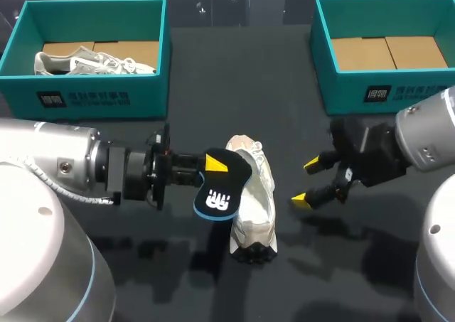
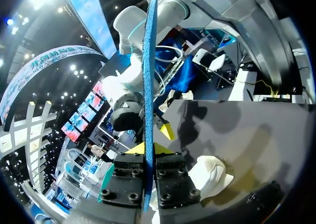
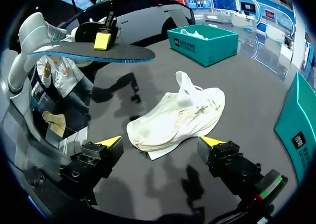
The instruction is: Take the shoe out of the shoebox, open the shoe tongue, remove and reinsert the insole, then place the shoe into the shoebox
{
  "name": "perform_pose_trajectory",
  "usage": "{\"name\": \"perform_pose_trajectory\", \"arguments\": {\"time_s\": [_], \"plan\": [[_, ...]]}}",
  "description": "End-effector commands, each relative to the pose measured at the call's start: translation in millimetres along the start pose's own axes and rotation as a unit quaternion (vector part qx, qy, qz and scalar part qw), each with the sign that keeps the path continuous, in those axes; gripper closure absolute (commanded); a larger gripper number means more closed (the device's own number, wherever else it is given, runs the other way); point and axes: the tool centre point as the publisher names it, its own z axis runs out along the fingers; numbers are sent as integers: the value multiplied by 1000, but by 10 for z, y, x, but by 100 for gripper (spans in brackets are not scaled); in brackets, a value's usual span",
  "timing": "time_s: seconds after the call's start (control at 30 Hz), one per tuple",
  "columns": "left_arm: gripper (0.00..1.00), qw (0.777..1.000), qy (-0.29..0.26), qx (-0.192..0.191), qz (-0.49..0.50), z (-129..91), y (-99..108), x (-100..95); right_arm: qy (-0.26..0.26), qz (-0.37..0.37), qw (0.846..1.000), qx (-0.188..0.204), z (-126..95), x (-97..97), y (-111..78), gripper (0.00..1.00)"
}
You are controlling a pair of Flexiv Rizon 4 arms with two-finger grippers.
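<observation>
A white shoe [image 1: 254,201] stands on its sole on the dark table, mid-front. My left gripper [image 1: 213,167] is shut on a black insole [image 1: 222,187] with a blue edge, held in the air just left of the shoe. In the left wrist view the insole [image 2: 149,75] stands edge-on between my closed fingers [image 2: 148,152], with the shoe [image 2: 210,177] below. My right gripper [image 1: 307,181] hangs open to the right of the shoe with nothing in it. In the right wrist view the shoe [image 3: 177,116] lies just ahead of the open gripper [image 3: 160,142], and the insole [image 3: 94,53] hovers beyond it.
A teal shoebox [image 1: 92,98] at the back left holds a grey-white shoe [image 1: 89,64]. A second teal shoebox [image 1: 355,87] at the back right shows only its cardboard floor. The left box [image 3: 197,53] also shows beyond the shoe in the right wrist view.
</observation>
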Motion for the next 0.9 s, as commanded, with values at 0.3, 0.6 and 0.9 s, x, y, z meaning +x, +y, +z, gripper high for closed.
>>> {"name": "perform_pose_trajectory", "arguments": {"time_s": [0.3,0.6,0.9], "plan": [[100,1000,-6,-24,-4,46,-100,31,-34,-12,995,89,112,1,73,0],[100,1000,-1,4,-6,135,-125,170,-45,-64,991,112,228,73,-40,0],[100,1000,-7,14,-15,104,-24,335,-27,-106,984,139,513,69,-213,0]]}}
